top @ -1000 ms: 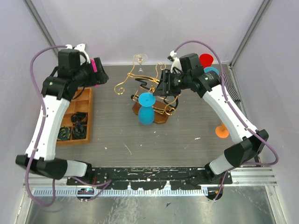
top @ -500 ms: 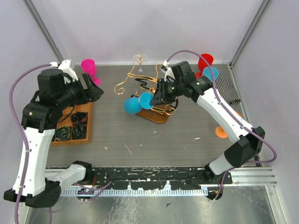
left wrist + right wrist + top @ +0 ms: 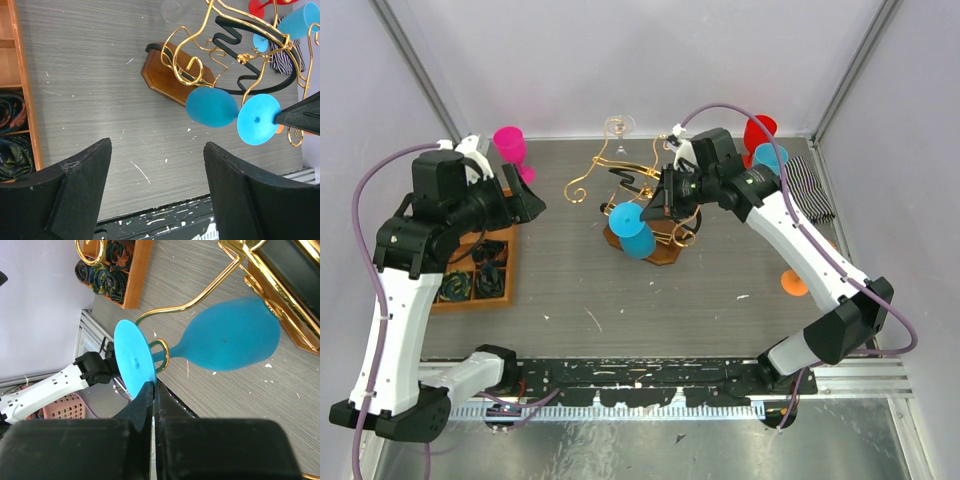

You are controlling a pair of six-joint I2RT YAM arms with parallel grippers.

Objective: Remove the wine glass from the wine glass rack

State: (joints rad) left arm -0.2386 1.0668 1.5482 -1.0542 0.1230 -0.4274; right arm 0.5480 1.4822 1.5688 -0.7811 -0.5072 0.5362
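Observation:
The wine glass rack (image 3: pixel 638 190) of gold wire and black curves stands on a brown wooden base (image 3: pixel 665 250) at mid-table. A blue wine glass (image 3: pixel 636 238) hangs at its front, stem through a gold loop (image 3: pixel 161 354). My right gripper (image 3: pixel 657 203) is shut on the rim of the glass's round foot (image 3: pixel 133 361), with the bowl (image 3: pixel 235 335) beyond the loop. My left gripper (image 3: pixel 525 200) is open and empty, left of the rack. In the left wrist view it (image 3: pixel 157 172) is above bare table, with the rack (image 3: pixel 200 60) and glass (image 3: pixel 212 106) ahead.
An orange compartment tray (image 3: pixel 510 215) with dark rolls sits at the left. A pink glass (image 3: pixel 510 145) stands behind it. A clear glass (image 3: pixel 618 127), a red glass (image 3: pixel 758 130), another blue glass (image 3: pixel 771 156), a striped cloth (image 3: pixel 813 190) and an orange piece (image 3: pixel 795 283) lie around the rack.
The blue glass swung left on its loop, then back toward the front of the rack, with the right gripper on its foot. The left arm drew back from the far edge, uncovering the pink glass.

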